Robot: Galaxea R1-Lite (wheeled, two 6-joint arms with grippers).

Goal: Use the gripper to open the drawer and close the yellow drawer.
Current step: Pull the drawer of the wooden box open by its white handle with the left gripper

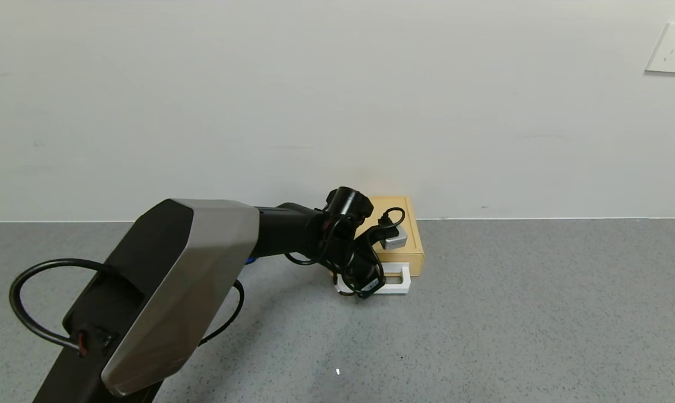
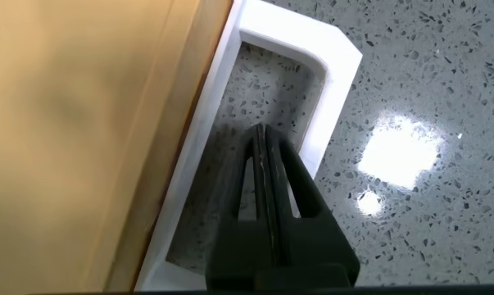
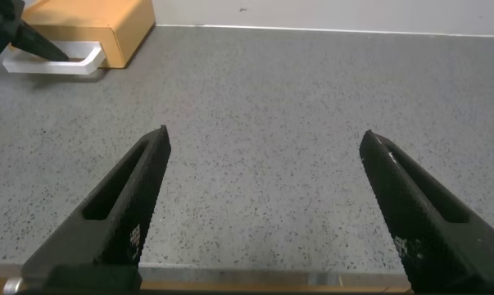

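From your head camera, the left arm's wrist and cables cover the front left of the drawer [image 1: 407, 224] and the nine o'clock end of its white handle [image 1: 399, 280], so you cannot read the left gripper [image 1: 365, 288] tips there. A blue scrap [image 1: 250, 260] peeks from behind the forearm, too little to identify. The right gripper [image 3: 263, 152] shows only in its own wrist view, bases cut off.
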